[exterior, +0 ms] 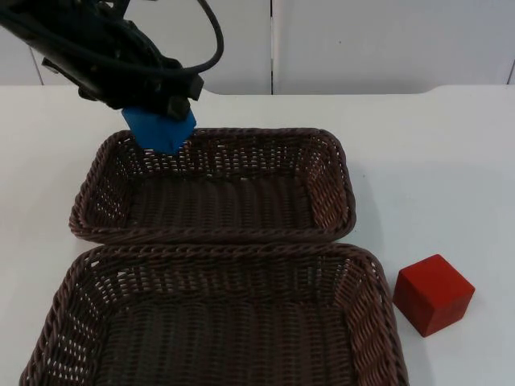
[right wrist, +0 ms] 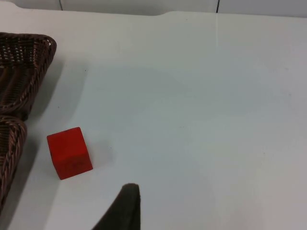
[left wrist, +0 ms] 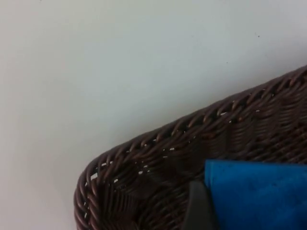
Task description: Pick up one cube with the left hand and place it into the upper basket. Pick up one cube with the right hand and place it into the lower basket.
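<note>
The left gripper grips the blue cube above the far-left corner of the upper basket. The lower basket holds nothing. The red cube sits on the table just right of it. The right arm waits, its finger state unclear.

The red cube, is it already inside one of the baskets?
No, the red cube sits on the white table, just right of the lower basket.
</note>
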